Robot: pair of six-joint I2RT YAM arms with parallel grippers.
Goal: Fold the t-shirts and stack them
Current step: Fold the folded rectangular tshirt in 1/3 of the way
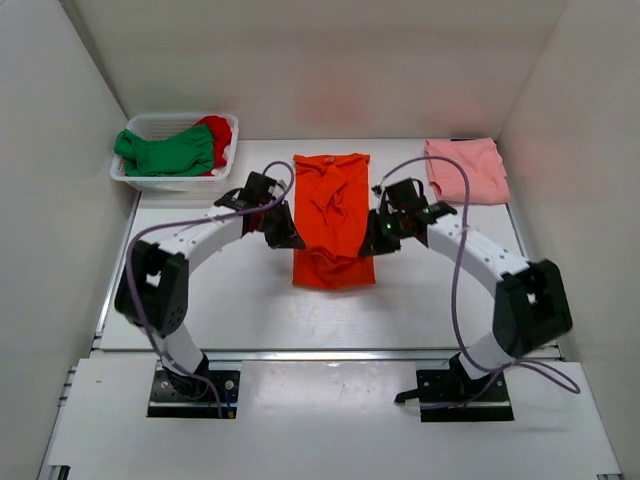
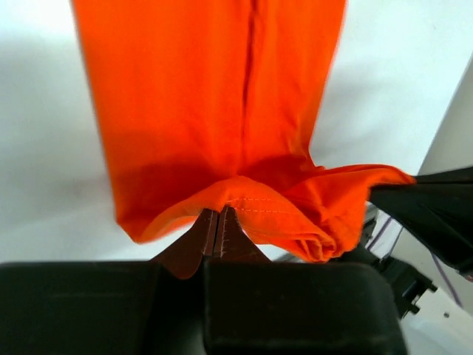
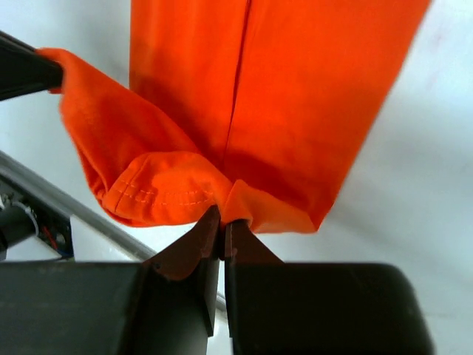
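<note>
Left gripper (image 2: 219, 214): jaws pressed together on the stitched hem of the orange t-shirt (image 1: 330, 205), only a thin bite of cloth between them. Right gripper (image 3: 222, 222): the same, jaws closed on the hem near the other corner. Both hold the hem raised off the table (image 1: 230, 300).

Between the two grips the hem is not taut. It sags and rolls into a loose lump, plain in both wrist views.

From above, the orange shirt lies in a narrow strip at the middle of the table, collar end towards the back wall, and a darker fold hangs on the near side under the two grippers. The rest of it lies flat, with creases down the middle.

The pale pink t-shirt (image 1: 465, 170) sits folded at the back right. The green t-shirt (image 1: 165, 150) and red t-shirt (image 1: 218, 130) are heaped in the white basket (image 1: 150, 182) at the back left.

Risks, my reading:
- Each pinch is shallow, so the hem could slip out of one if the cloth drags on the table.
- I cannot tell whether the jaws caught both layers. If only one, the lower layer would stay behind.
- Slack between the grips would fold into a ridge.
- Uneven travel of the arms would skew the fold.
</note>
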